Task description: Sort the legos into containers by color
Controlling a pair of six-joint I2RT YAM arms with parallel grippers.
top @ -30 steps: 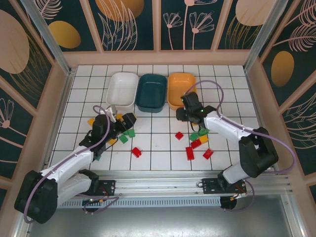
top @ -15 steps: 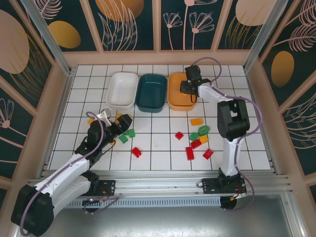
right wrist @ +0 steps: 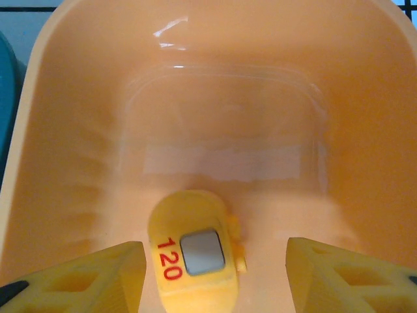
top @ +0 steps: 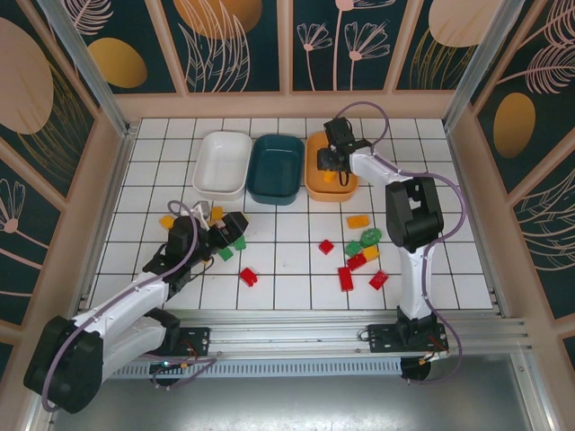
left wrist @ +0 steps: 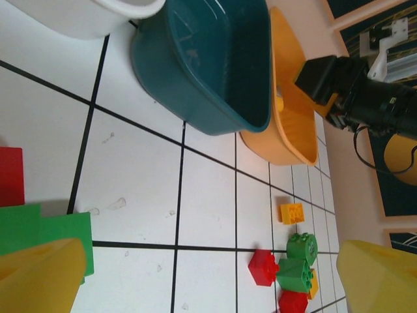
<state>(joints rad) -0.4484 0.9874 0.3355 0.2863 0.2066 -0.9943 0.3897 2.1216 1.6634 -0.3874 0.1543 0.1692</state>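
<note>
The right gripper (top: pixel 333 162) is hanging over the orange tray (top: pixel 315 144) with its fingers spread wide, and a yellow piece (right wrist: pixel 193 255) marked "120" is lying on the tray floor between them. The left gripper (top: pixel 231 226) is sitting low over the tiles (top: pixel 296 287), fingers also wide apart and holding nothing, just beside two green legos (top: pixel 232 245). A red lego (top: pixel 248 277) and a mixed cluster (top: pixel 363 256) are lying loose, while the white tray (top: pixel 221 162) and teal tray (top: pixel 275 168) are standing left of the orange one.
</note>
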